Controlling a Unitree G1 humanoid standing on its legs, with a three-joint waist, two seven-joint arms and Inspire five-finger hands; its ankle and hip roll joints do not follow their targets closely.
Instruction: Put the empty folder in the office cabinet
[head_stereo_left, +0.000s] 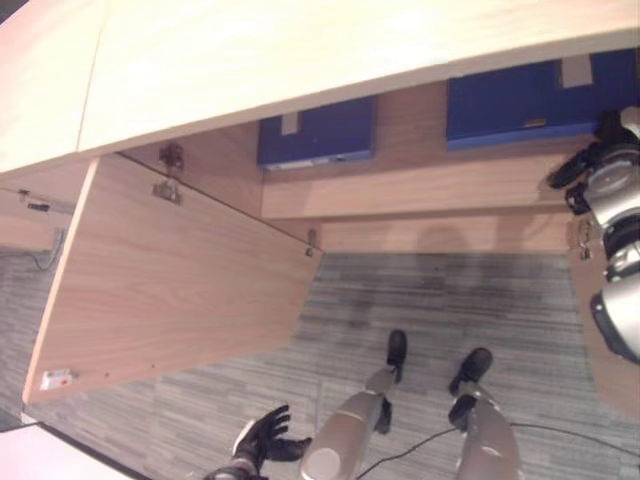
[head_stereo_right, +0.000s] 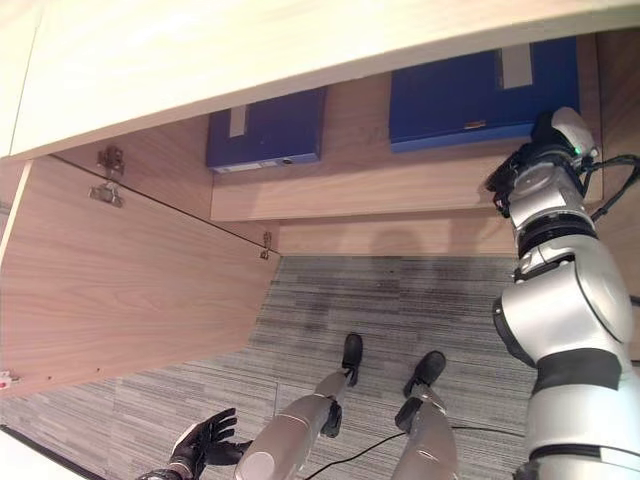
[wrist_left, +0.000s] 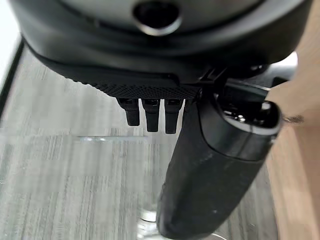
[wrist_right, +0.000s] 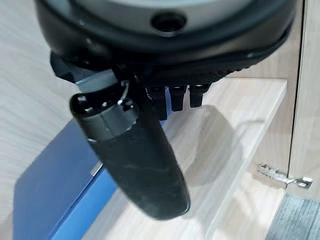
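- Blue flat folder (head_stereo_right: 480, 95) lies on the pale wooden cabinet shelf (head_stereo_right: 400, 190), just beside the right hand (wrist_right: 150, 165), whose relaxed fingers grip nothing.
- Left hand (head_stereo_left: 265, 437) hangs spread and empty over grey striped carpet (head_stereo_left: 420, 300).

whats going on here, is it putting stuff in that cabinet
The cabinet door hangs open and two blue folders lie on the shelf. The right hand is up at the shelf beside the right folder, fingers straight, holding nothing. The left hand hangs low over the carpet, open.
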